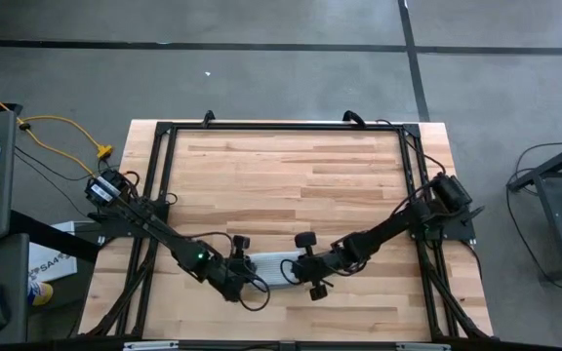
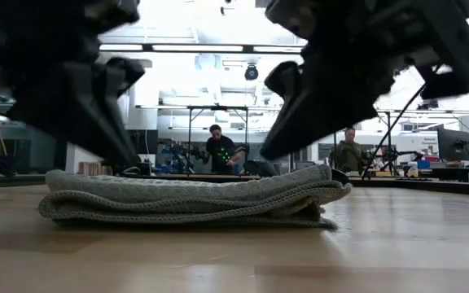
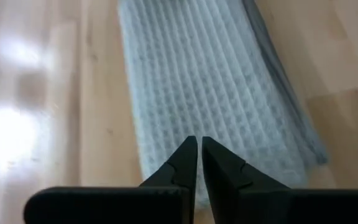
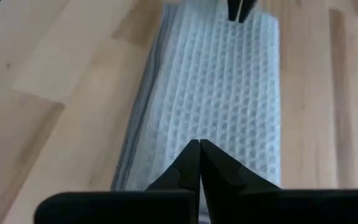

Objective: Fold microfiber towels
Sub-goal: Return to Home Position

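Observation:
The microfiber towel (image 1: 273, 268) is a pale grey-blue ribbed cloth folded into a narrow, several-layer strip. It lies flat on the wooden table near the front edge, running left to right; the low view shows its stacked folds (image 2: 194, 199). My left gripper (image 1: 249, 276) is shut over the strip's left end (image 3: 199, 142), pointing slantwise down. My right gripper (image 1: 305, 273) is shut over the right end (image 4: 199, 144), also slanting down. In the right wrist view the left gripper's fingertips (image 4: 241, 9) show at the strip's other end. My left gripper's shut fingertips (image 3: 188, 149) stand right at the top layer of the towel's left end (image 3: 185, 124), coming slantwise from above; I cannot tell whether they touch it. My right gripper's shut fingertips (image 4: 191, 152) stand likewise over the towel's right end (image 4: 216, 124); whether they touch cannot be told.
A black frame (image 1: 281, 127) runs along the table's far and side edges. Bare wood (image 1: 291, 175) spreads beyond the towel toward the far edge. In the room behind the table two people (image 2: 218, 150) sit at benches.

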Controlling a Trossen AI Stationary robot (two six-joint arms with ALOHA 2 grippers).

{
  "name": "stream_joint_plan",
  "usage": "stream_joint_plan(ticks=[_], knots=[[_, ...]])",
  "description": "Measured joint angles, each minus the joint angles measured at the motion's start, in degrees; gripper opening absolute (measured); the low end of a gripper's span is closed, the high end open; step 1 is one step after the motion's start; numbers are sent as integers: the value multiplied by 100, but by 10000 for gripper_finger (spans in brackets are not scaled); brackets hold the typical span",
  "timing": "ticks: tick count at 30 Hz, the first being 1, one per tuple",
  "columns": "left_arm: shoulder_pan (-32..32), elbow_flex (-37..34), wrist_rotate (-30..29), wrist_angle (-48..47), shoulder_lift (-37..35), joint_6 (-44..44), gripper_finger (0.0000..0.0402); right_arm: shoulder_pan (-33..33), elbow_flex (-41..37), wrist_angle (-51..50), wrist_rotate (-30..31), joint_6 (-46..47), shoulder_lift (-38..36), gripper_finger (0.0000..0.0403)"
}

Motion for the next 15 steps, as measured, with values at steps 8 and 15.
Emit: stream_joint_plan(ticks=[8, 15], knots=[[0, 296, -414, -515, -586, 111, 24, 33, -3, -266, 708, 55, -763, 2], [-77, 313, 180, -1106, -1529, -14, 24, 80, 2, -521, 754, 325, -1775, 2]])
